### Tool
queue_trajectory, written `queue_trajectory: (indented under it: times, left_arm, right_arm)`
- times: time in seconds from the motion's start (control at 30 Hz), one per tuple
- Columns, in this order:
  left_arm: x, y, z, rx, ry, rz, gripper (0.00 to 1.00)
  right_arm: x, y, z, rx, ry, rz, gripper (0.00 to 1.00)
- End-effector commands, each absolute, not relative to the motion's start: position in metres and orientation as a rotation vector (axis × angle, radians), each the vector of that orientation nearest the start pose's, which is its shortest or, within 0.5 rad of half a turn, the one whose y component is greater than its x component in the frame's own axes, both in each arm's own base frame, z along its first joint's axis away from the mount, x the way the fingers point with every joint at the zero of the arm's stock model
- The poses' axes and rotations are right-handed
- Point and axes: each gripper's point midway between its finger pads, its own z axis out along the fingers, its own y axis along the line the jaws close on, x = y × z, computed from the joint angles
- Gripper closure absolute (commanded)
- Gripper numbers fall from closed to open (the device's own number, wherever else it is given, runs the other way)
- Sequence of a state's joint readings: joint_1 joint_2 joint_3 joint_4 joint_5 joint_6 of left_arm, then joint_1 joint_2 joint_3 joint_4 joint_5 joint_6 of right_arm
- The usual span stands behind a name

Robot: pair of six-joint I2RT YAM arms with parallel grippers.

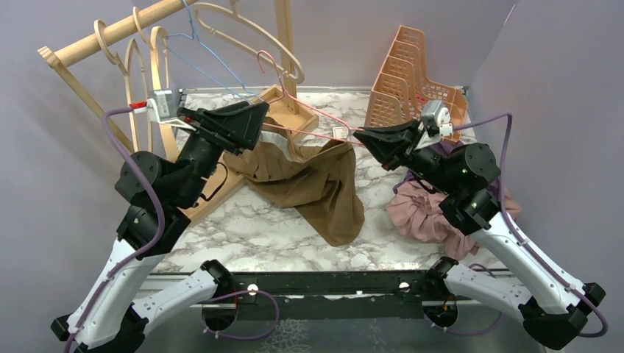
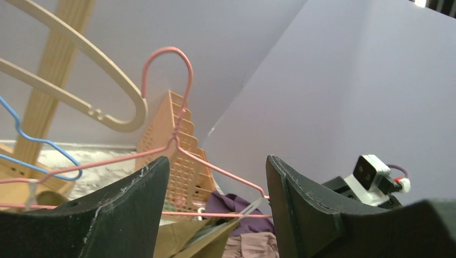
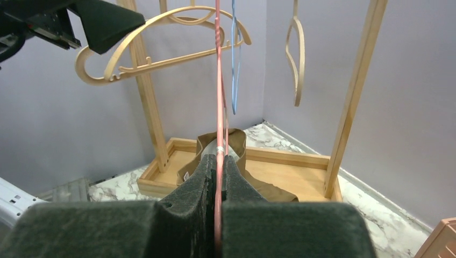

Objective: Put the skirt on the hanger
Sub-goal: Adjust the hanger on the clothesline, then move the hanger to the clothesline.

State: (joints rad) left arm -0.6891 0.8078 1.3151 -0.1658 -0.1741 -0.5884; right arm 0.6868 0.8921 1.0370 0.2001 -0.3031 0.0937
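Skirt [image 1: 324, 191] droops mid-frame under the pink hanger [image 3: 218, 80]; right gripper [image 3: 218, 161] pinches that hanger steady so the part-open left gripper [image 2: 218, 183] can help.

Soft, even overhead light fills the booth, shadows faint on the marble table [image 1: 257, 235], wrist views slightly blurred up close.
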Motion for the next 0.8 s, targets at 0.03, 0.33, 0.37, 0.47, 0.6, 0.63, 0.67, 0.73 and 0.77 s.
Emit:
queue_trajectory:
  times: [0.03, 0.33, 0.37, 0.47, 0.6, 0.63, 0.67, 0.73, 0.77]
  left_arm:
    - [0.215, -0.122, 0.554, -0.177, 1.225, -0.799, 0.31]
    - [0.257, -0.064, 0.539, -0.456, 1.346, -0.356, 0.33]
    - [0.264, -0.068, 0.533, -0.446, 1.38, -0.315, 0.32]
    - [0.284, -0.079, 0.529, -0.429, 1.442, -0.239, 0.29]
    - [0.307, -0.093, 0.53, -0.411, 1.465, -0.206, 0.26]
    - [0.313, -0.095, 0.531, -0.408, 1.468, -0.201, 0.26]
    - [0.321, -0.095, 0.529, -0.408, 1.477, -0.188, 0.25]
    - [0.336, -0.089, 0.52, -0.431, 1.5, -0.145, 0.24]
    - [0.345, -0.084, 0.514, -0.443, 1.513, -0.13, 0.24]
  right_arm:
    - [0.196, 0.231, 0.505, -0.589, 0.903, 0.831, 0.99]
    - [0.181, 0.23, 0.508, -0.592, 0.837, 0.889, 0.99]
    - [0.18, 0.228, 0.51, -0.587, 0.83, 0.89, 0.99]
    - [0.179, 0.227, 0.511, -0.582, 0.826, 0.893, 0.99]
    - [0.176, 0.225, 0.51, -0.581, 0.83, 0.893, 0.99]
    - [0.176, 0.224, 0.51, -0.579, 0.833, 0.892, 0.99]
    - [0.175, 0.223, 0.51, -0.577, 0.834, 0.892, 0.99]
    - [0.173, 0.222, 0.51, -0.577, 0.832, 0.892, 0.99]
    - [0.173, 0.221, 0.51, -0.576, 0.832, 0.891, 0.99]
